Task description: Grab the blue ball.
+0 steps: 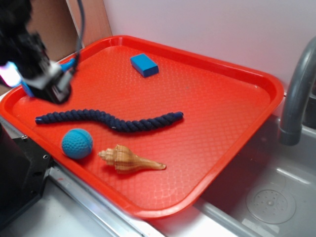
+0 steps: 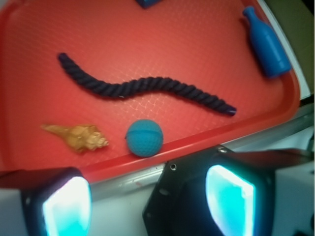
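The blue ball (image 1: 77, 143) is small, round and light blue with a textured skin. It rests on the red tray (image 1: 222, 113) close to its front-left rim. In the wrist view the blue ball (image 2: 144, 137) lies just inside the rim, ahead of my gripper (image 2: 147, 202). Both glowing fingertips (image 2: 66, 206) stand wide apart with nothing between them. From the exterior view my gripper (image 1: 52, 85) hangs blurred above the tray's left corner, well clear of the ball.
A tan seashell (image 1: 129, 159) lies beside the ball and a dark blue rope (image 1: 111, 120) snakes behind both. A flat blue block (image 1: 144, 64) sits at the far side. A blue bottle (image 2: 266, 43) lies near the tray's edge. A grey faucet (image 1: 296, 94) and sink are on the right.
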`<state>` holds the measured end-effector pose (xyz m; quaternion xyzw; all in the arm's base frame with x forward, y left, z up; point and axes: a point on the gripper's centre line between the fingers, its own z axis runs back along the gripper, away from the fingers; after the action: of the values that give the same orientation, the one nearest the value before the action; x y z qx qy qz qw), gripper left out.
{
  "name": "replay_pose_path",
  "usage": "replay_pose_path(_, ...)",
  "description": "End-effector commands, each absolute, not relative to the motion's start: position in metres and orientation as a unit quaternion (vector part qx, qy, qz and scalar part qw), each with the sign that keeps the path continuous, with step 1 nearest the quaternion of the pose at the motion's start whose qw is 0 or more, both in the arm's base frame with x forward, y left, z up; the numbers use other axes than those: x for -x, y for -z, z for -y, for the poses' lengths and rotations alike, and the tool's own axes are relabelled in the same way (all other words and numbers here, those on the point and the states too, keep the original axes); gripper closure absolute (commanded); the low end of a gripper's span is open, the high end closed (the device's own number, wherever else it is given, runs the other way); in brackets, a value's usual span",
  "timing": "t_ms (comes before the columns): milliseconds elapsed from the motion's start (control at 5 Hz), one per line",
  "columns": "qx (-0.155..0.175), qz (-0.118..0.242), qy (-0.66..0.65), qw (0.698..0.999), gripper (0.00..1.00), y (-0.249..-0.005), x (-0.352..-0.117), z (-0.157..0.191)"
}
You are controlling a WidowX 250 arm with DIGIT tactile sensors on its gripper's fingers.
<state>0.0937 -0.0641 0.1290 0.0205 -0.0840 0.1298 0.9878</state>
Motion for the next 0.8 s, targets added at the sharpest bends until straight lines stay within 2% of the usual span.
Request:
replay_pose_path(0,-0.018,0.107,-0.114,0.988,0.0,-0.085,-0.113,0.054)
replay_pose_path(200,-0.035,0.095,-0.109,0.989,0.0,-0.06,-0.117,0.049)
replay_pose_path(400,-0.033,0.066,-0.094,0.993,0.0,-0.033,-0.122,0.051)
replay_pose_path(600,-0.027,0.055,-0.067,0.996,0.0,-0.019,-0.127,0.054)
